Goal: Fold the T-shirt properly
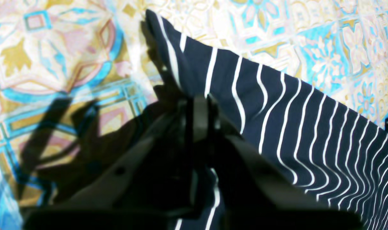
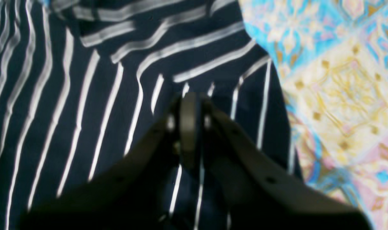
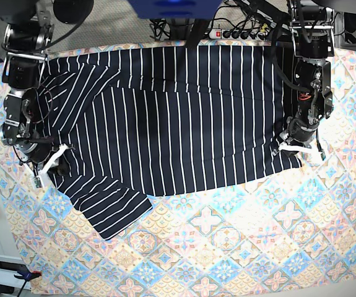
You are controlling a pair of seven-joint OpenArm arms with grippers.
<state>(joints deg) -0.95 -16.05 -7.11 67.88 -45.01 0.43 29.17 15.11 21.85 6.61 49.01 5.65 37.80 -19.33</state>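
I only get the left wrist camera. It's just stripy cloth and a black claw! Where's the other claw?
Observer: The right gripper is at the opposite end of the T-shirt, beside a sleeve. Its jaws are just opening above the cloth.
Operator: Is the shirt folded yet?
Observer: No. The base view shows it spread out on the tablecloth, with one sleeve sticking out toward the near edge.
Operator: Which bit is my claw holding?
Observer: The left gripper pinches a corner at the end away from the sleeves.
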